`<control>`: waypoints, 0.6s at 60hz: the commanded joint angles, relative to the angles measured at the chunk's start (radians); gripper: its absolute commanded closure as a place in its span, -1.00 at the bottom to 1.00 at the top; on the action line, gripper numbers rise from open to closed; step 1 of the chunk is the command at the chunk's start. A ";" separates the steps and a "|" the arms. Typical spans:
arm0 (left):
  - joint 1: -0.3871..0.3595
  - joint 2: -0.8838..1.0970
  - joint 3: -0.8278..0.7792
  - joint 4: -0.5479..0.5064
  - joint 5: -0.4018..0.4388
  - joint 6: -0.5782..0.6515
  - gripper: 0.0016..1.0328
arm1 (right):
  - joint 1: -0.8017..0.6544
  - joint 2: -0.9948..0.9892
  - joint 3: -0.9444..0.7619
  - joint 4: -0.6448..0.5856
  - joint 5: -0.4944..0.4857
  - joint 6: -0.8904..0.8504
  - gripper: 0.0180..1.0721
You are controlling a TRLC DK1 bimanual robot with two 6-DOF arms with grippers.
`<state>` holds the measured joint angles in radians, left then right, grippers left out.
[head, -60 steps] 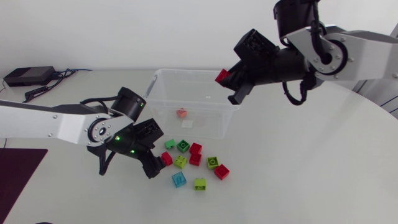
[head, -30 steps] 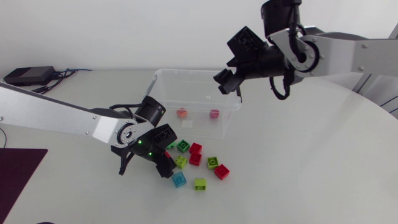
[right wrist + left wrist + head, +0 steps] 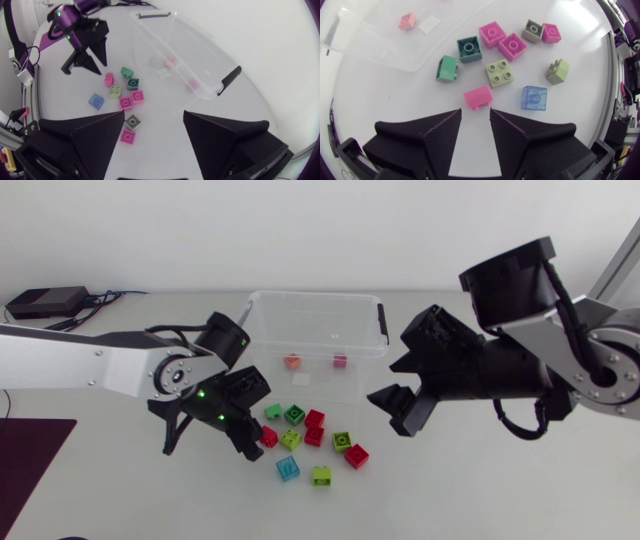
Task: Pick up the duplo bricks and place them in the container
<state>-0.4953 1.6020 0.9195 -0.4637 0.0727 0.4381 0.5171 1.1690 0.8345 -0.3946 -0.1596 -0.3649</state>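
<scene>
The red brick [image 3: 478, 96] lies just ahead of the left fingers [image 3: 442, 131], spread and empty, in line with their gap; the right fingers [image 3: 90, 140], also spread, hang farther off.

The white table [image 3: 480, 480] bears a clear container [image 3: 310, 295] and loose bricks [image 3: 314, 418]: a red brick [image 3: 478, 96] just ahead of the left fingers [image 3: 440, 135], a blue brick [image 3: 534, 97] beside it, a green brick [image 3: 449, 68] and a lime brick [image 3: 500, 73] farther ahead.

A red brick [image 3: 268, 436], blue brick [image 3: 288, 469], lime brick [image 3: 321, 475] and clear container [image 3: 266, 345].
</scene>
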 commanded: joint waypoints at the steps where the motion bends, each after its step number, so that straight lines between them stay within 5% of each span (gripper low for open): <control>1: 0.011 -0.096 0.065 -0.043 -0.001 0.001 0.23 | 0.018 -0.019 -0.055 -0.023 0.005 0.041 -0.62; 19: 0.012 -0.221 0.251 -0.075 -0.005 -0.013 0.22 | 0.089 0.169 -0.138 0.056 0.042 0.067 -0.62; 36: 0.003 -0.114 0.341 0.086 -0.005 -0.061 0.22 | 0.090 0.374 -0.103 0.132 0.043 0.127 -0.62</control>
<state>-0.4911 1.4384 1.2240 -0.3996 0.0692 0.4133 0.6010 1.5082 0.7166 -0.2794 -0.1249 -0.2707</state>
